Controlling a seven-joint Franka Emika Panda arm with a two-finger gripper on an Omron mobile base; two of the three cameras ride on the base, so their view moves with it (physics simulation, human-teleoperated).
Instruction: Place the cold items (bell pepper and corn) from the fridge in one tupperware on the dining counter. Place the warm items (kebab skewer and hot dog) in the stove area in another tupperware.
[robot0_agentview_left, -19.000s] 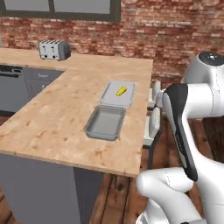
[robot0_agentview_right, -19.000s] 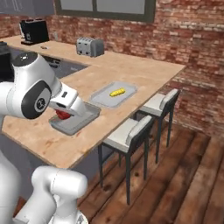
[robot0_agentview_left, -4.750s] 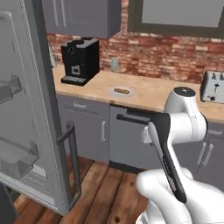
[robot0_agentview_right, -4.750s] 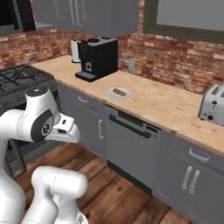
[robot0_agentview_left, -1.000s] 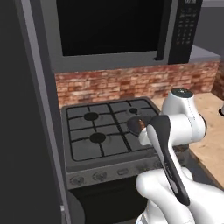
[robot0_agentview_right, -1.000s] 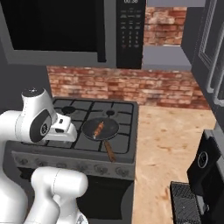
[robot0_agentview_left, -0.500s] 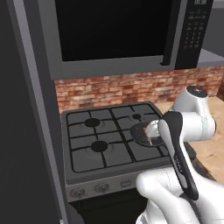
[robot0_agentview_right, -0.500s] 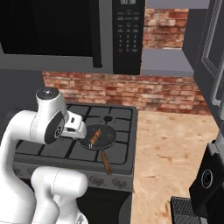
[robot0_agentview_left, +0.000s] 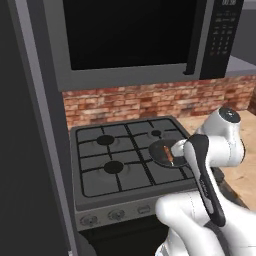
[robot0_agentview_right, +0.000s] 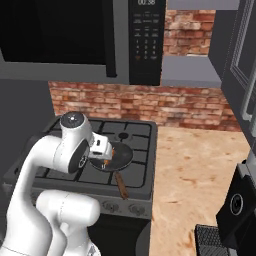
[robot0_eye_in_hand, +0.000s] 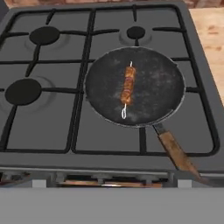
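Note:
The kebab skewer (robot0_eye_in_hand: 127, 87), brown meat on a thin metal pin, lies in a round black frying pan (robot0_eye_in_hand: 148, 78) on the front right burner of the stove area (robot0_eye_in_hand: 43, 109). The pan's wooden handle (robot0_eye_in_hand: 175, 151) points over the stove's front edge. My gripper (robot0_agentview_right: 104, 155) hovers open well above the stove's front edge, short of the pan (robot0_agentview_right: 121, 155), holding nothing. From the left base view, the skewer (robot0_agentview_left: 170, 156) peeks out past my forearm. The hot dog, bell pepper, corn, both tupperware and the dining counter are out of view.
A black microwave (robot0_agentview_left: 135, 35) hangs low over the stove (robot0_agentview_left: 115, 150). A tall dark grey wall (robot0_agentview_left: 30, 150) closes the stove's left side. A beige counter (robot0_agentview_right: 200, 165) runs to the right, with a black machine (robot0_agentview_right: 240, 210) at its near end.
The base has driven, so the stove has come into both base views. My hand has drawn back short of the pan's near rim. The jaws stay open.

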